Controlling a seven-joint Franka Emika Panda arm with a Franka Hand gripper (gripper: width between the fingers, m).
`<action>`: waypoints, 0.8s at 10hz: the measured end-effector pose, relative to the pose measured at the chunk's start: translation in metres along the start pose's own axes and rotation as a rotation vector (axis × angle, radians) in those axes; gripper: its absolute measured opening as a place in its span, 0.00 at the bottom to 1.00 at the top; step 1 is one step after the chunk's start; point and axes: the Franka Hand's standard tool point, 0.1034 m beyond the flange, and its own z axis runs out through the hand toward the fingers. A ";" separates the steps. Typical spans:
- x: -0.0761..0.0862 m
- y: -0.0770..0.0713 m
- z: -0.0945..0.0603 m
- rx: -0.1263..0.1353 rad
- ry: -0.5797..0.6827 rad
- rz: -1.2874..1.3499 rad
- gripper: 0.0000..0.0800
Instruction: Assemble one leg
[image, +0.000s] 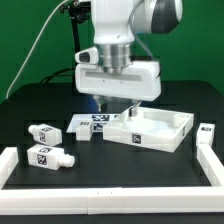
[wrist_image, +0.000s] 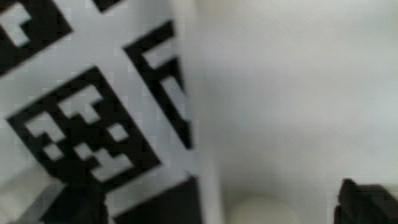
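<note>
Four legs can be counted, all lying on the table. The front leg (image: 47, 157) is laid on its side, long axis across the table, narrower end toward the exterior view's right. The second leg (image: 45, 131) sits just behind it, the third leg (image: 79, 127) just beside the tray panel (image: 160, 131), and the fourth leg (image: 205, 133) past the panel's other side. One arm is held straight down, with the gripper (image: 103, 104) low by the panel's corner. The jaws are fully open, though the wrist view is filled by a blurry tagged white surface.

Bright, even light bleaches the white tray (image: 160, 144) against the dark table (image: 40, 105), shadows faint, while the wrist view's close-up tag (wrist_image: 80, 130) is blurred.
</note>
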 end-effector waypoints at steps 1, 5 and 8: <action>0.002 -0.004 -0.001 0.004 0.014 -0.003 0.81; 0.011 -0.024 -0.004 0.020 0.038 -0.032 0.66; 0.012 -0.025 -0.004 0.021 0.039 -0.032 0.26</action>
